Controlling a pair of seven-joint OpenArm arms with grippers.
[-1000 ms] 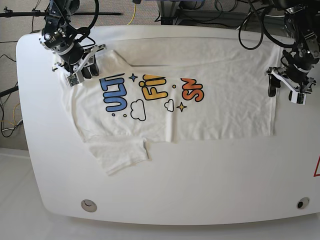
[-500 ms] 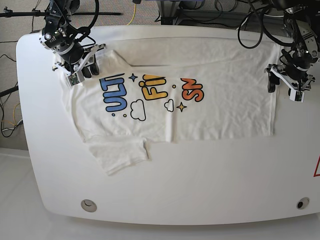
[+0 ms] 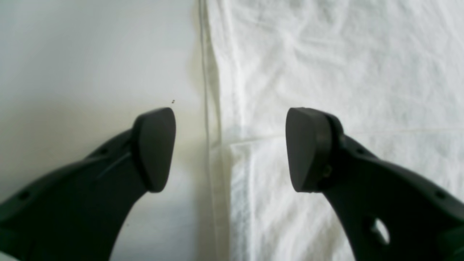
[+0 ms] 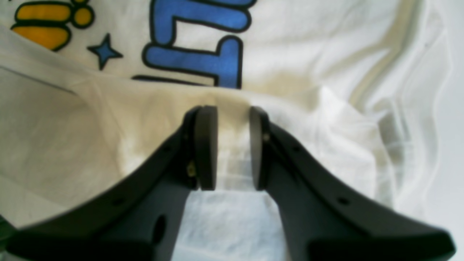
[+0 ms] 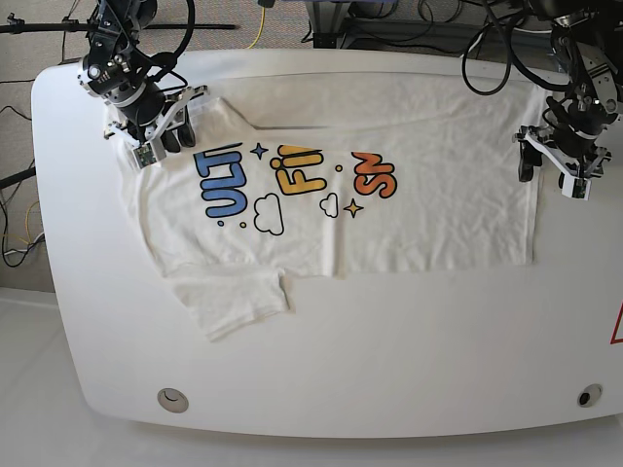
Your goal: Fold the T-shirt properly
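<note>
On the left of the base view, the right gripper sits at the shoulder end of the T-shirt, its jaws drawn close together with nothing pinched between them and the white cloth lying below, as the right wrist view shows; it has barely shifted over the last second. The shirt lies spread across the white tabletop, already folded once lengthwise, one sleeve sticking out toward the near edge. Across the middle, only the tops of the print can be read: "ULT" in blue, "FI" in yellow and "S" with part of a next letter in orange, among clouds and stars. On the right, the left gripper has crept slightly up along the hem edge; its jaws stand wide apart and empty, straddling the hem line, one pad over bare tabletop and one over cloth. That suggests it is lining up a grasp on the hem, so that both ends can be lifted for the next fold.
</note>
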